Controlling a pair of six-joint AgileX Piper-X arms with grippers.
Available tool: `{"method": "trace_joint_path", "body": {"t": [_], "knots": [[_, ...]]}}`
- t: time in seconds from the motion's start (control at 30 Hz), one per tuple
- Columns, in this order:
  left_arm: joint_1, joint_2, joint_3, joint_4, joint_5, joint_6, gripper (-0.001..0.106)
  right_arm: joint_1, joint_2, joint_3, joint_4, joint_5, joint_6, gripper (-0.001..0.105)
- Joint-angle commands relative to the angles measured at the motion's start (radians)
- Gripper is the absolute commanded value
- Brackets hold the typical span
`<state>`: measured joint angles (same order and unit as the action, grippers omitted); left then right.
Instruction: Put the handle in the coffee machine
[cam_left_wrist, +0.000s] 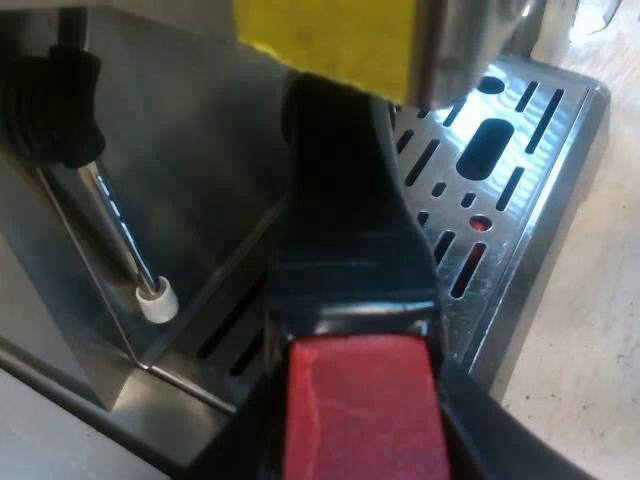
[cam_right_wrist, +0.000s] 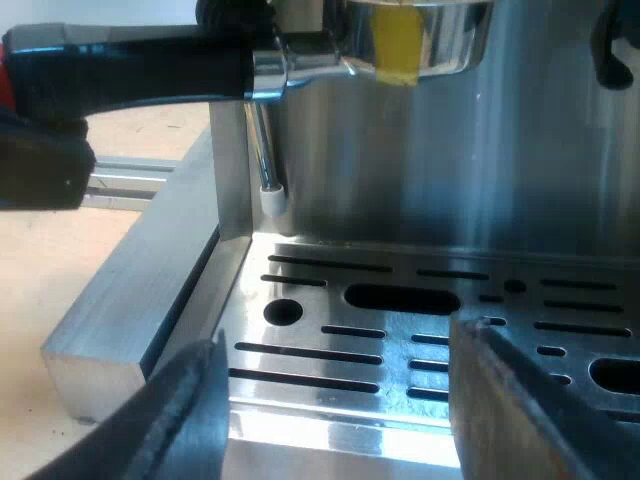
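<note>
Starting with the biggest thing, there is one espresso machine, its brushed steel front rising behind one slotted drip tray. My right gripper hangs low over that tray with its fingers spread wide and nothing between them.

Next down in size is the single holder. Its metal head sits up under the machine's brew head, and its dark handle sticks out sideways. My left gripper is closed on the handle at the red end, one finger pressed to each side.

I judge the holder to be heavy at the metal head and rigid all through, so nothing will bend or give when I turn it. The handle looks glossy and smooth, so it could slip or twist in a loose pinch. The grip belongs where the handle flares just ahead of the red end. That spot is far from the head, which gives leverage for the locking turn, and the squeeze should be firm. Whether the head is already fully locked I cannot tell.

Smaller things: one steam wand with one white tip, one black knob at the wand's top, and one strip of yellow tape on the brew head.
</note>
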<state>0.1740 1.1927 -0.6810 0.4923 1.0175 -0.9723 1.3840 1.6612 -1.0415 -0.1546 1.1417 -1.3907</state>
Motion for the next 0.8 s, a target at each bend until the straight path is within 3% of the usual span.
{"method": "trace_joint_path", "body": {"t": [0.03,0.3,0.53,0.57,0.8], "knots": [[-0.005,-0.014,-0.035,-0.042,0.120,-0.032,0.000,-0.016,-0.001,0.000,0.011,0.008,-0.006,0.051],[-0.005,-0.022,-0.035,-0.042,0.142,-0.040,0.000,-0.091,-0.001,0.000,0.034,-0.005,-0.006,0.051],[-0.005,-0.032,-0.038,-0.042,0.142,-0.040,0.000,-0.136,-0.001,0.000,0.032,-0.079,-0.006,0.051],[-0.005,-0.049,-0.038,-0.042,0.201,-0.040,0.000,-0.154,-0.001,0.000,0.032,-0.083,-0.006,0.051],[-0.005,-0.049,-0.038,-0.042,0.211,-0.019,0.000,-0.183,-0.001,0.007,0.032,-0.121,-0.006,0.051]]}}
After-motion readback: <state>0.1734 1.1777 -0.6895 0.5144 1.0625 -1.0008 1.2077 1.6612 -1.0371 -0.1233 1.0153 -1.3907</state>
